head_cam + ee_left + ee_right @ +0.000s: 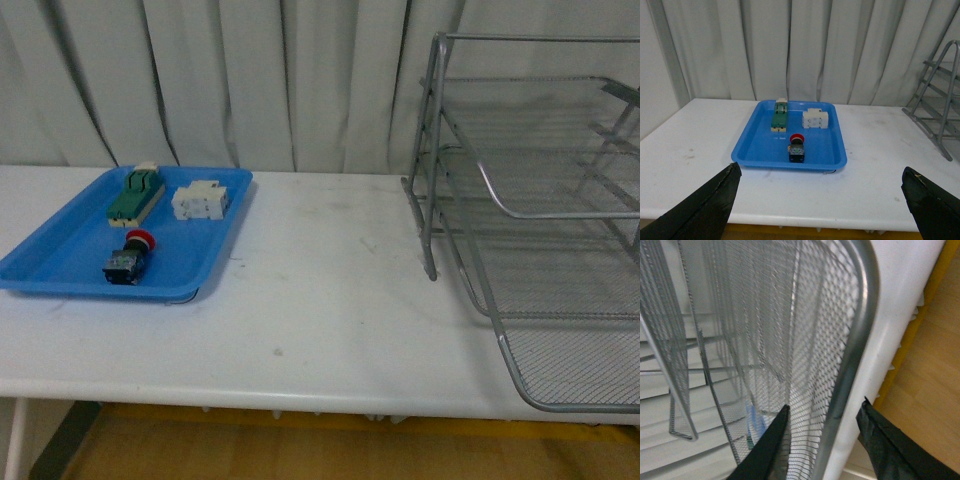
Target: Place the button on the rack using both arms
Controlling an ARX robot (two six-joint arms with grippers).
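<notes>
The button [130, 257], with a red cap and a black body, lies on its side in the blue tray [60, 262] at the table's left. It also shows in the left wrist view [796, 148]. The silver wire-mesh rack [540, 215] stands at the right. No arm shows in the front view. My left gripper [822, 200] is open and empty, back from the tray near the table's front edge. My right gripper [822, 442] is open, its jaws astride the rim of the rack's bottom tray [855, 340] without gripping it.
In the blue tray a green terminal block [136, 195] and a white block [200, 200] lie behind the button. The white table [320, 300] lies between tray and rack. Grey curtains hang behind. The table's front edge is close, with wooden floor below.
</notes>
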